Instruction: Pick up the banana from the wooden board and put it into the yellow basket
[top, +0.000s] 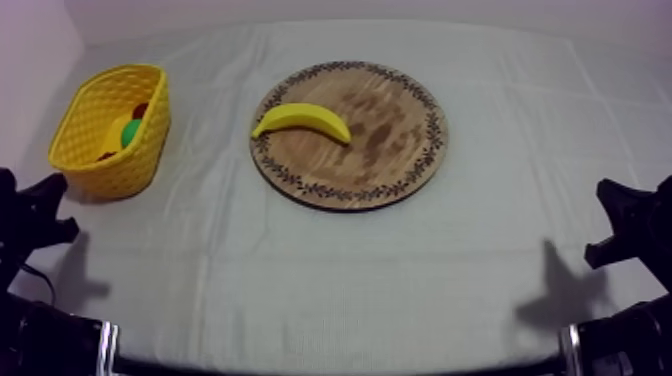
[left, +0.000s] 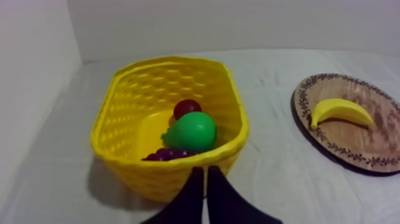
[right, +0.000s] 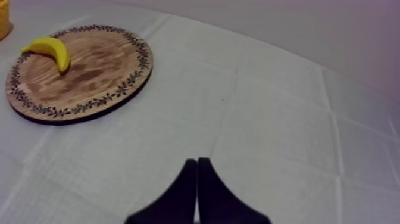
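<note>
top view has the banana (top: 300, 119) lying on the wooden board (top: 392, 150), at its edge nearer the yellow basket (top: 140, 160). it looks light, stiff and smooth; gripping across its thick middle seems safest. left wrist view adds the basket's load: pear (left: 193, 130), small red fruit (left: 186, 108), grapes (left: 169, 154). left claw (left: 205, 171) and right claw (right: 197, 161), fingers together, sit well off the board.

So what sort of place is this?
Likely a robot test bench, not a home: a cloth-covered table, the left gripper and right gripper low at its sides, a toy banana on a board, more fruit in a basket.
</note>
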